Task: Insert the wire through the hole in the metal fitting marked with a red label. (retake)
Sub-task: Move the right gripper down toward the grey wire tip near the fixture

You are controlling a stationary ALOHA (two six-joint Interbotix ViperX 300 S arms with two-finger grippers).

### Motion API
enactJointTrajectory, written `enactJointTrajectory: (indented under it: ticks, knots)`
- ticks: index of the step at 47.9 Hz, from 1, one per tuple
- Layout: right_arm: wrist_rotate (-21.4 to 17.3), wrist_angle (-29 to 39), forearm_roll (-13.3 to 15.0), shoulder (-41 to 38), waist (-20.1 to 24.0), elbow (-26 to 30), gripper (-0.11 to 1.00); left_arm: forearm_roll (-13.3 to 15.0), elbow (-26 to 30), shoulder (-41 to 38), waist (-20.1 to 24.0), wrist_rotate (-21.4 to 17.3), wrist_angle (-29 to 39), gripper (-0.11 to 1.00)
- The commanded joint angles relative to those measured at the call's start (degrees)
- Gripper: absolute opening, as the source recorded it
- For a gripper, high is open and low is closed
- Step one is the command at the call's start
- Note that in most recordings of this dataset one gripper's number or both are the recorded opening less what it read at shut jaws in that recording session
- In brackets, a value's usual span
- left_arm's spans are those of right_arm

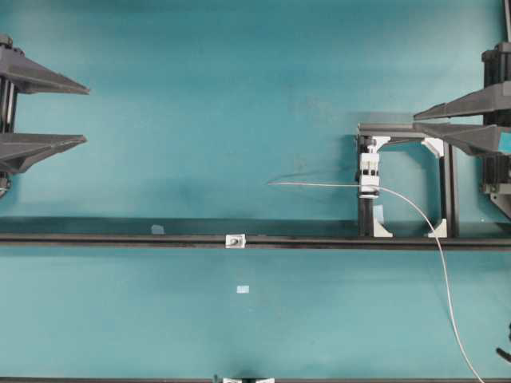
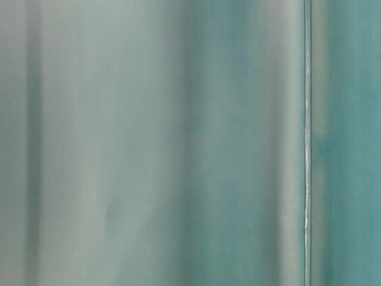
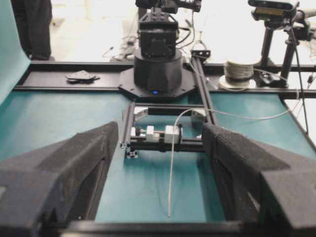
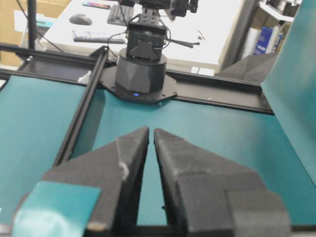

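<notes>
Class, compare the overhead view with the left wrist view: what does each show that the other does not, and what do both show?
Only the overhead view shows the metal fitting on the long black rail, and both end effectors. Only the left wrist view shows the opposite arm's base and a wire spool. Both show the wire passing through the white clamp block, and the open left end effector.

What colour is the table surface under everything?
Teal blue-green, the table surface shows best in the overhead view.
</notes>
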State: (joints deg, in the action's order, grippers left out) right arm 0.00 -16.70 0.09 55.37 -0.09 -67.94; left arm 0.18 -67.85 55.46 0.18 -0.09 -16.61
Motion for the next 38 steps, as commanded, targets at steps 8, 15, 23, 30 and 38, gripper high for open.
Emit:
enactJointTrajectory:
  ticks: [8, 15, 23, 30, 38]
  knots:
    - [-1.3, -0.6, -0.2, -0.4, -0.2, 0.1, 0.03, 1.5, -0.1, -0.8, -2.2, 0.3, -0.4, 0.02]
    - [-3.3, -0.4, -0.3, -0.7, -0.2, 0.0, 0.00, 1.5, -0.4, -0.8, -2.2, 0.2, -0.4, -0.05]
    - [-6.0, 0.1, -0.3, -2.2, -0.1, -0.2, 0.00, 1.5, -1.1, -0.8, -2.2, 0.1, -0.5, 0.17]
    - [-6.2, 0.2, -0.3, -4.0, -0.4, -0.1, 0.09, 1.5, -1.3, -0.8, -2.2, -0.2, -0.5, 0.53]
    - [-6.4, 0.2, -0.3, -4.8, -0.8, -0.2, 0.54, 1.5, -1.7, -1.1, -2.2, -0.2, -0.5, 0.61]
